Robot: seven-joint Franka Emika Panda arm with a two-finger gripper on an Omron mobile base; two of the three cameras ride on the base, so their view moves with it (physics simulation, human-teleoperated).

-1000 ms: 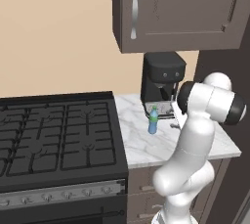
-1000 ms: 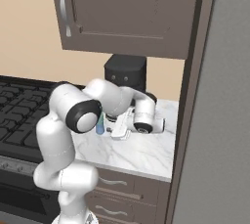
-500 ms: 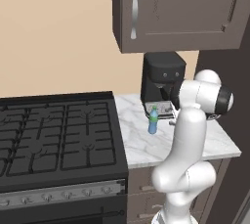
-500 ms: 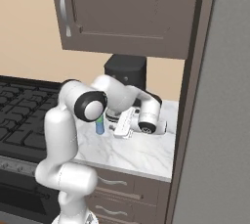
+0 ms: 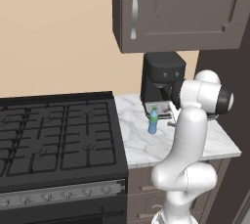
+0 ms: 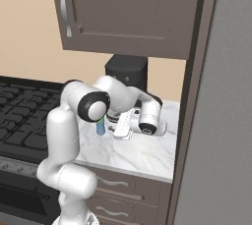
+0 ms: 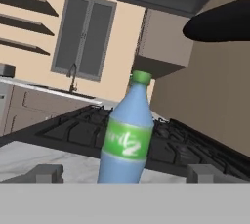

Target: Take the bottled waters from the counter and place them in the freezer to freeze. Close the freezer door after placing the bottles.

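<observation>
One blue bottle (image 7: pixel 126 135) stands upright ahead of open gripper (image 7: pixel 124 173) fingers, near stove (image 5: pixel 53 135). Risk: fingertip clips it on approach, tipping it on counter (image 5: pixel 141 142).

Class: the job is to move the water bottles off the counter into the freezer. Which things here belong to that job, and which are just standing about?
Belong to the job:
blue bottle
counter
open gripper, level with the bottle

Just standing about:
stove
coffee machine
wall cupboard
</observation>
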